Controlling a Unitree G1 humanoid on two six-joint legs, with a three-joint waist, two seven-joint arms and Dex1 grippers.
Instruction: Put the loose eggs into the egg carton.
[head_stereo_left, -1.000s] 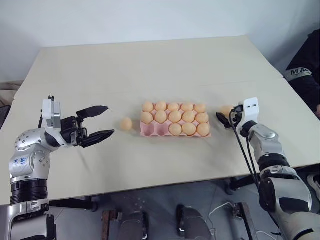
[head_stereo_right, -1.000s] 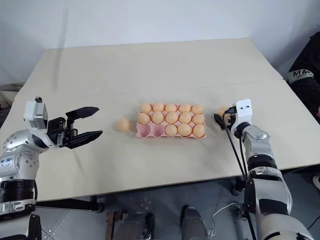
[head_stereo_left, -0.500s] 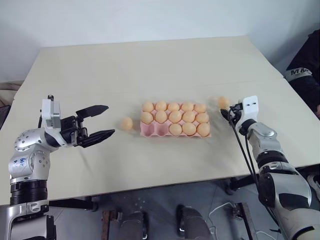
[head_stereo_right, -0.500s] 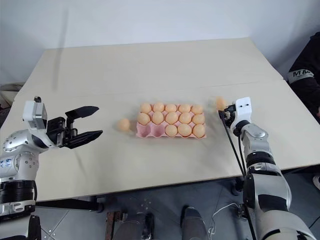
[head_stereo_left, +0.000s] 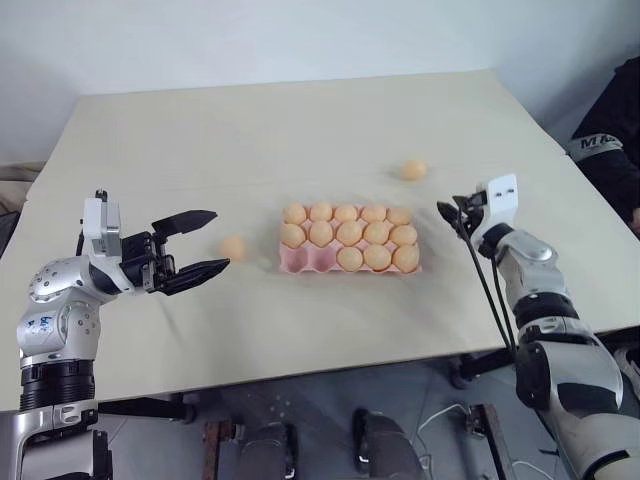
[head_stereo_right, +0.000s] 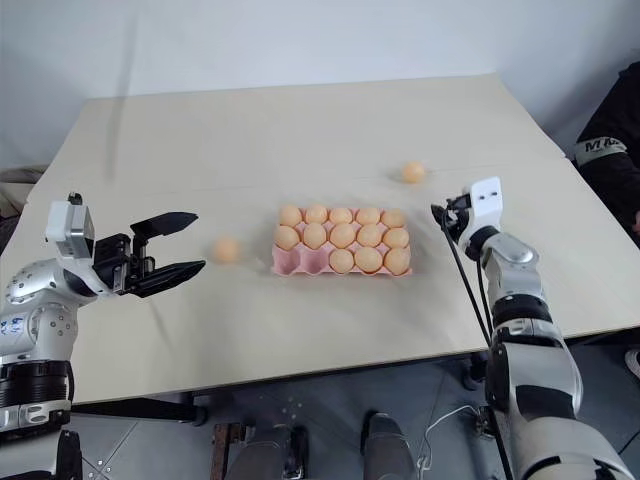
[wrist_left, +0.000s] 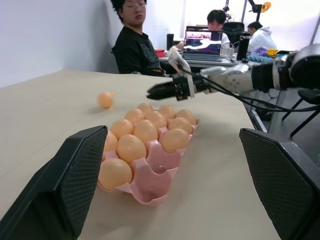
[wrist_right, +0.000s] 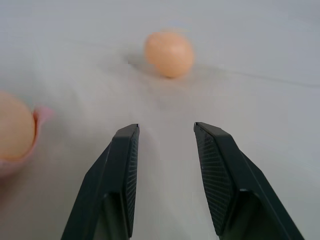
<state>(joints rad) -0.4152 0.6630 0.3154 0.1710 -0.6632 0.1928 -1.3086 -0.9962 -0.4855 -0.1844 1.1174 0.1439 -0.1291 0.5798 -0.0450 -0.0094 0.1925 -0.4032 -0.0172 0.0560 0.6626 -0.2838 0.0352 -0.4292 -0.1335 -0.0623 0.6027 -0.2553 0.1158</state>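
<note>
Loose egg (head_stereo_left: 414, 170) lies on the tabletop (head_stereo_left: 300, 130) beyond the right gripper (head_stereo_left: 447, 212), whose empty fingers (wrist_right: 122, 165) stand slightly parted.

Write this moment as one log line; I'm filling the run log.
left gripper open | right gripper part open, empty | two loose eggs on table | egg carton: two cups empty

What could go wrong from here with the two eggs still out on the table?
1. The far egg lies free on the bare table, beyond the empty right tool. A nudge could roll it farther off.
2. The left egg sits between the open left tool and the egg carton. A clumsy reach could knock it away or bump the filled cups.
</note>
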